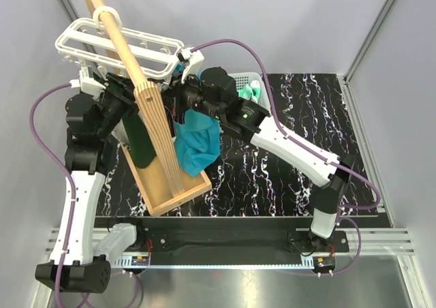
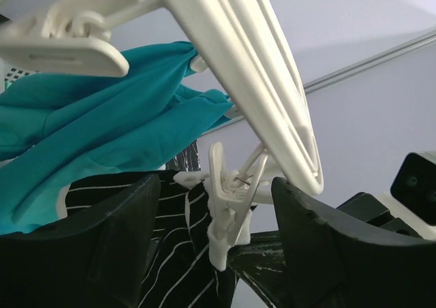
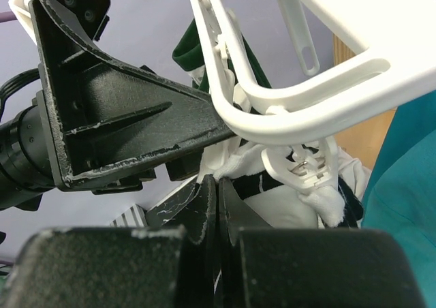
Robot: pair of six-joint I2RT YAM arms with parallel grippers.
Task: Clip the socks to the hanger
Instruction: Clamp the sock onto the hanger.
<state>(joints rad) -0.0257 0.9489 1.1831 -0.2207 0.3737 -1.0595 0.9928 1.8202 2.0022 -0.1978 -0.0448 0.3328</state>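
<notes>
Left fingers (image 2: 102, 247) are spread wide either side of a small white plastic clip (image 2: 227, 206) on the white plastic rectangular hanger (image 2: 259, 83). The right fingers (image 3: 208, 209) look pressed together just below it, with the black-and-white striped fabric sock (image 2: 170, 253) close by. I'd squeeze the clip squarely, cuff deep.

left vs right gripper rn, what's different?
The left gripper is open, straddling a white clip; the right gripper is shut, tips touching. The left gripper faces a black striped sock behind that clip; the right gripper's tips sit beside white fabric. Both sit close under the hanger.
</notes>
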